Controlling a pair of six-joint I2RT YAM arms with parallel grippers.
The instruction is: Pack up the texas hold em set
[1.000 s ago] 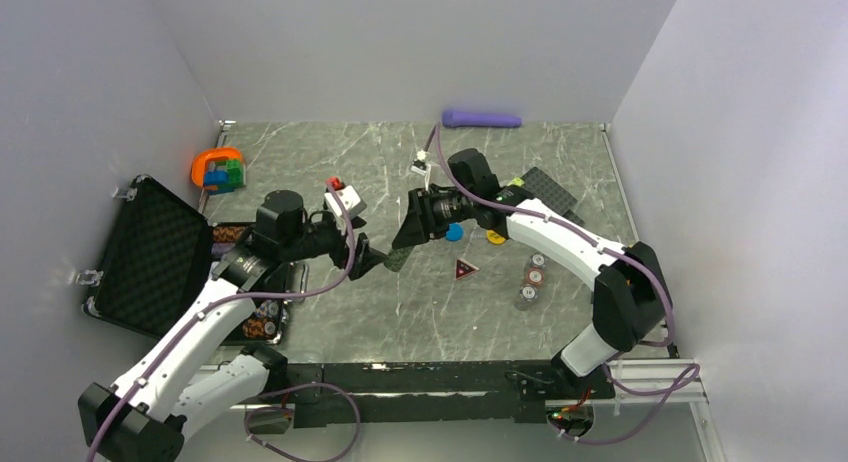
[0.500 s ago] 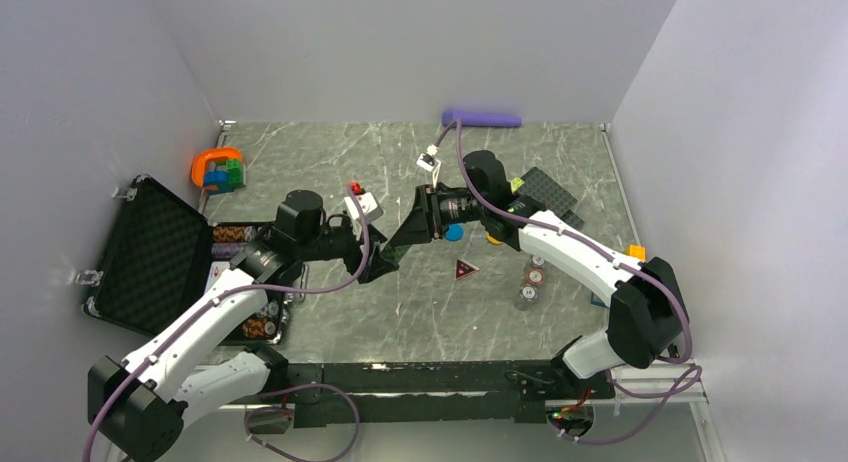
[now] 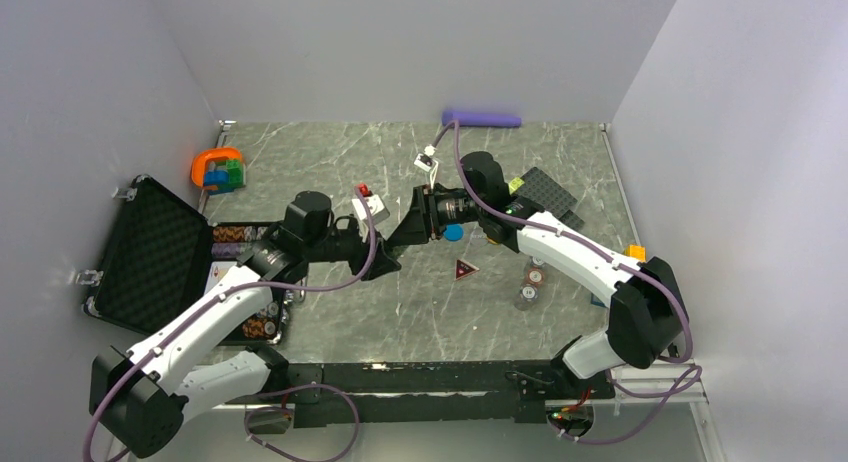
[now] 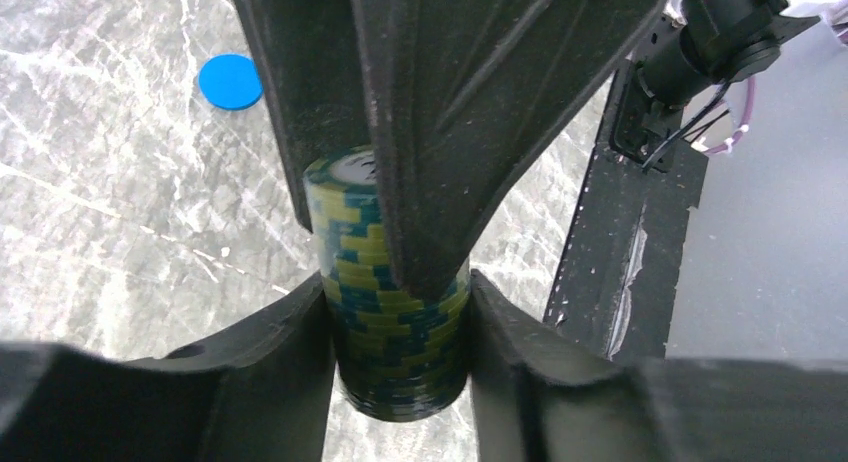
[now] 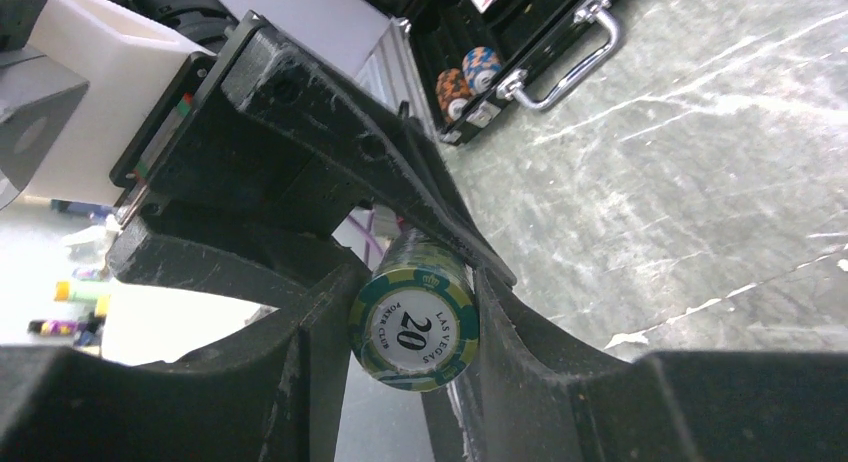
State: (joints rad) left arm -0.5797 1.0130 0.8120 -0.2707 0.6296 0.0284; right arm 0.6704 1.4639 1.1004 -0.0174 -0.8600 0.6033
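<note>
**Handover, near to far.** Between the left gripper's (image 4: 397, 307) jaws we see the green chip stack (image 4: 400, 354), pinched on both sides. The right gripper's (image 5: 412, 317) jaws clamp the same stack from the opposite end. Beyond the jaws lie a blue disc (image 4: 230, 81) and the open case (image 5: 440, 32).

The chip stack (image 4: 395, 312) has edges striped dark green and yellow; its face is white in the middle with a black 20, ringed in green and yellow. A disc (image 4: 230, 81) is plain bright blue, and a triangle (image 3: 465, 270) is dark red. The case (image 3: 150, 257) is black with dimpled black lining and a silver handle (image 5: 578, 70); chips (image 5: 483, 67) in it are striped orange and blue. The table (image 3: 400, 312) is grey-green marble with white veins. The arms (image 3: 200, 322) are white with black joints.
</note>
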